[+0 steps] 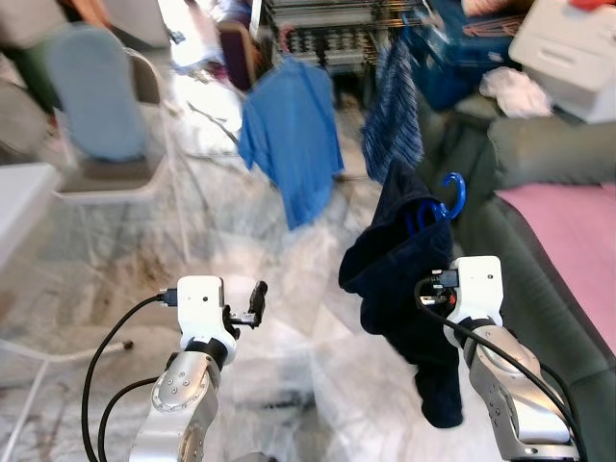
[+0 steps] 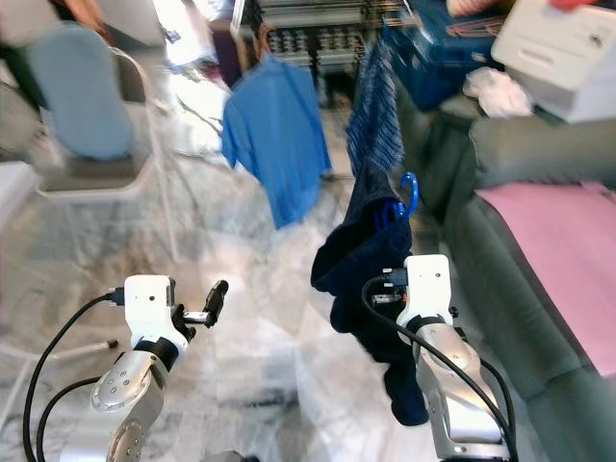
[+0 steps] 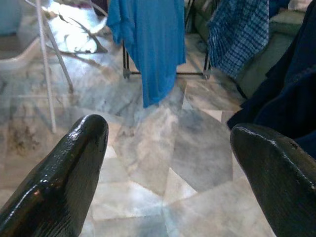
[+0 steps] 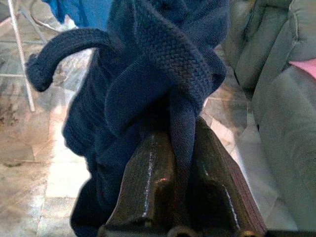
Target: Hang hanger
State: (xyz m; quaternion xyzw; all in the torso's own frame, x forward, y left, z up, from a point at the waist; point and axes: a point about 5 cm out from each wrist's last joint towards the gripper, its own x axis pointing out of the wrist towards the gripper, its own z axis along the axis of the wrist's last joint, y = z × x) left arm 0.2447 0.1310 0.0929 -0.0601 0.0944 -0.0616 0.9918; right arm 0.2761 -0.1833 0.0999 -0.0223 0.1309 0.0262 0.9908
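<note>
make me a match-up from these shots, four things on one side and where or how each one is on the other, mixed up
Things:
1. left gripper
2. right gripper
3. blue t-shirt
4. pink cover

States:
A. lying on the grey sofa
B. open above the marble floor, holding nothing
C. hanging from the drying rack
D. shut on the navy garment with the blue hanger hook

Pairs: 1-B, 2-D, 3-C, 4-A

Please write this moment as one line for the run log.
right gripper: shut on navy garment with blue hanger | left gripper: open, empty | rack: ahead
</note>
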